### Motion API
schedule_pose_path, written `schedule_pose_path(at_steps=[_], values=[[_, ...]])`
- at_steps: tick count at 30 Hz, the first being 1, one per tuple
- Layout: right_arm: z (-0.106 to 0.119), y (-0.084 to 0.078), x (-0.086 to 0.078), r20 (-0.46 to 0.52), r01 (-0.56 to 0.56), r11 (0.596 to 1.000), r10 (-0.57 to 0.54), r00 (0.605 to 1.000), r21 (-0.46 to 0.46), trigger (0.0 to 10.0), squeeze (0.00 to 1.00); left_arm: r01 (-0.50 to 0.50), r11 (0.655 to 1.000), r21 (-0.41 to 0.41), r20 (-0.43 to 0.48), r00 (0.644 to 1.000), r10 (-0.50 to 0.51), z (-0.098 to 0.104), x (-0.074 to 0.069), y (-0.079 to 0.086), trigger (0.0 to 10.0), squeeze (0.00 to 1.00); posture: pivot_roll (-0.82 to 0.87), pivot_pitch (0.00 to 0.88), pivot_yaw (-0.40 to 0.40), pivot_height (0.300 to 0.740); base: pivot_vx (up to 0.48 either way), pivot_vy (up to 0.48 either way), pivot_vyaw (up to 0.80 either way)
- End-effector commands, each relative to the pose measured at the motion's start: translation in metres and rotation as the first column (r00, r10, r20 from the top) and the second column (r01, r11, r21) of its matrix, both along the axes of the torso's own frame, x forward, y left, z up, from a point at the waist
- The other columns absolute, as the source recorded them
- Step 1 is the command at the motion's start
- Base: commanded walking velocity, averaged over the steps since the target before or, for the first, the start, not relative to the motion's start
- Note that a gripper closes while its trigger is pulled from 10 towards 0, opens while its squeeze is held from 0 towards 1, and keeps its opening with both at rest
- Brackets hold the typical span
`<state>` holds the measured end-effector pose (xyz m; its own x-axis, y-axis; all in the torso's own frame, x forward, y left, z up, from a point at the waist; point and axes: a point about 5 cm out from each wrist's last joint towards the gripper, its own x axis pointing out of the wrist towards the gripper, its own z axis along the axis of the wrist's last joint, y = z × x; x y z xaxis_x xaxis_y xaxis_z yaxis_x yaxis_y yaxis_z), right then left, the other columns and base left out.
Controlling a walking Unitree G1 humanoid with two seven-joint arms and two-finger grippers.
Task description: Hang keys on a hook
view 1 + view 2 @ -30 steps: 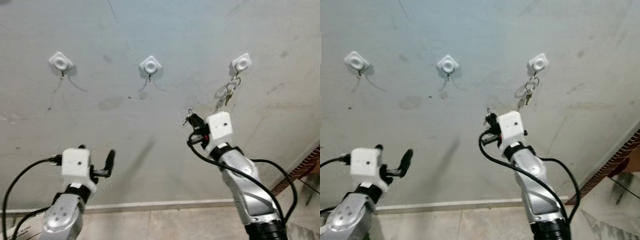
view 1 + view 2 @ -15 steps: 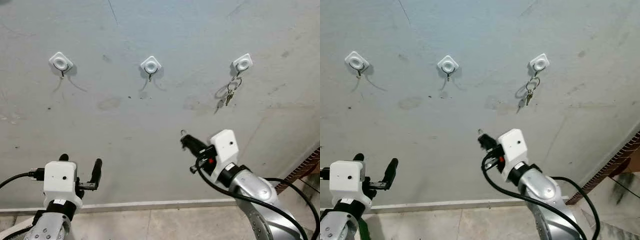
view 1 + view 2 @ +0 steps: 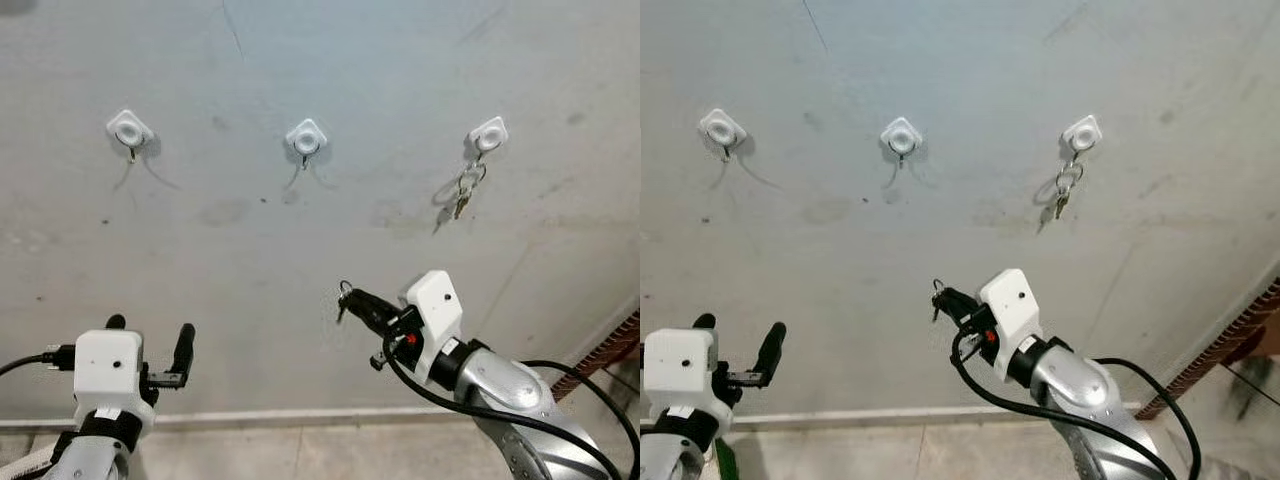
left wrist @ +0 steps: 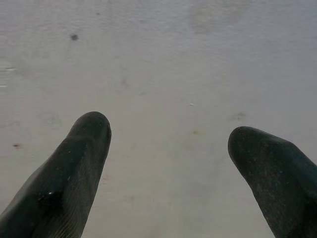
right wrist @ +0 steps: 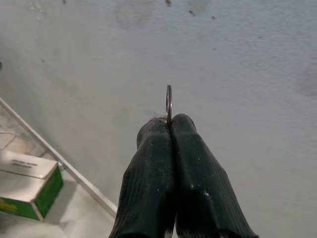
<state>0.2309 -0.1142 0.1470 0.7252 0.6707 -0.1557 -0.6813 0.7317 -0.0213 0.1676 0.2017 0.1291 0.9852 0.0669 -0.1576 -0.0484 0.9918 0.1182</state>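
Observation:
Three white hooks sit in a row on the grey wall: a bare left hook [image 3: 130, 128], a bare middle hook [image 3: 306, 136] and a right hook [image 3: 488, 133]. A bunch of keys [image 3: 462, 187] hangs from the right hook. My right gripper [image 3: 348, 298] is below and right of the middle hook, well under the row, shut on a thin metal key ring [image 5: 169, 102] that sticks out past its fingertips. My left gripper [image 3: 150, 336] is low at the left, facing bare wall, its fingers [image 4: 84, 148] spread open with nothing between them.
A pale skirting board [image 3: 300, 415] runs along the foot of the wall above the tiled floor. A green and white box [image 5: 29, 183] lies on the floor by the wall. A reddish brick edge [image 3: 612, 345] shows at the far right.
My right gripper has come down and to the left, away from the right hook, still shut on the ring. The left arm has moved left. The hung keys stay put.

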Motion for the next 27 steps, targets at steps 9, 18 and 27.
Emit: schedule_pose_path(at_steps=[9,18,27], values=[[0.005,-0.004,0.001,0.025,0.029,1.0,-0.028,0.999,-0.01,10.0,0.0,0.027,1.0,-0.014,-0.007,1.0,-0.027,0.001,-0.001,-0.003,10.0,0.0,0.17,0.0,-0.001,0.74,0.365,0.0,0.0],[0.004,-0.003,0.001,0.023,0.025,1.0,-0.025,0.999,-0.011,10.0,0.0,0.03,1.0,-0.009,-0.01,1.0,-0.03,0.0,-0.001,-0.003,10.0,0.0,0.18,0.0,0.001,0.74,0.175,0.0,0.0],[0.007,0.006,0.003,0.044,-0.013,1.0,0.012,0.999,0.014,10.0,0.0,-0.002,1.0,0.001,-0.024,1.0,0.002,-0.002,-0.001,-0.001,10.0,0.0,0.18,0.0,-0.002,0.74,0.0,0.0,0.0]])
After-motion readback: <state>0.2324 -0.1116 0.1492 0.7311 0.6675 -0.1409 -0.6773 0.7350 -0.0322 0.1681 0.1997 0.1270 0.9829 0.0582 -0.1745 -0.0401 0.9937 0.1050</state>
